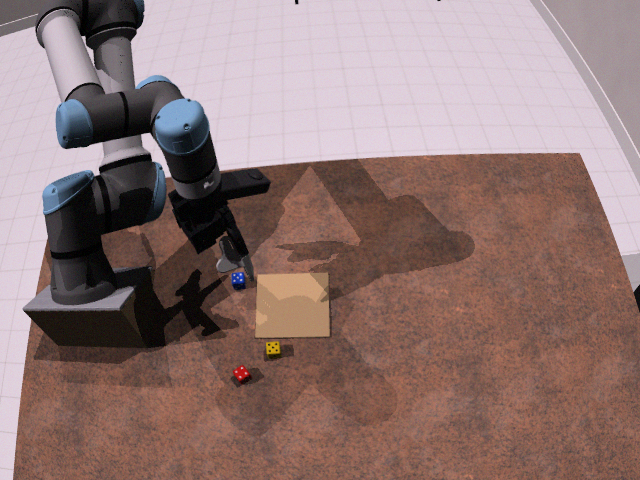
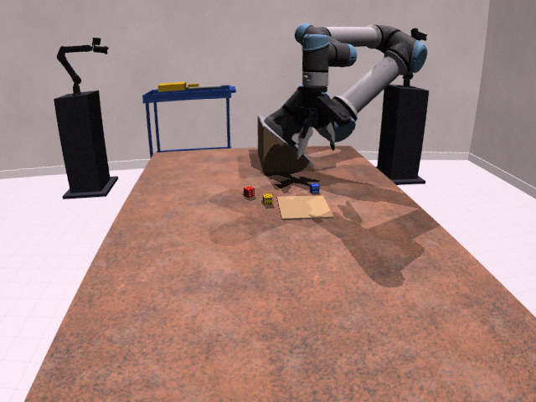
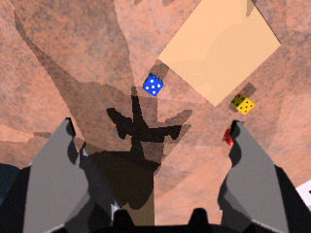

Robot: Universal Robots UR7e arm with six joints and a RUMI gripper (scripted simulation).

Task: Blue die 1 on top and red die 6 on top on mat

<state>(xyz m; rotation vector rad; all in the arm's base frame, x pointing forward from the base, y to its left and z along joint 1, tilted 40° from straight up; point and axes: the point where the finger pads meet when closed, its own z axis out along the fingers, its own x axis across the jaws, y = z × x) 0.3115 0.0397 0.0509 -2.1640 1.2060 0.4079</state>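
Two fingers of my gripper (image 1: 236, 272) (image 2: 316, 152) (image 3: 152, 122) are standing wide apart, and they are holding nothing. I am hanging them up in the air above the table (image 1: 465, 320) (image 2: 260, 302) (image 3: 87, 39). Near and below them, the blue die (image 1: 238, 280) (image 2: 314, 188) (image 3: 153, 84) is sitting flat on the table, showing five white dots on top. It is resting off the mat, near one corner. The tan mat (image 1: 292, 310) (image 2: 304, 208) (image 3: 219, 53) is lying flat, and no die is sitting on it. Just beside its edge, the yellow die (image 1: 272, 349) (image 2: 267, 199) (image 3: 243, 104) is sitting flat with five black dots on top. Farther from my fingers, the red die (image 1: 241, 374) (image 2: 249, 191) (image 3: 228, 138) is sitting on the table too, off the mat, showing four dots on top. In my wrist view, one finger is hiding part of it. Way past the table, two black stands (image 2: 82, 142) (image 2: 404, 134) are standing on the floor, and a blue cart (image 2: 190, 96) is holding a yellow thing (image 2: 172, 86) by the wall.
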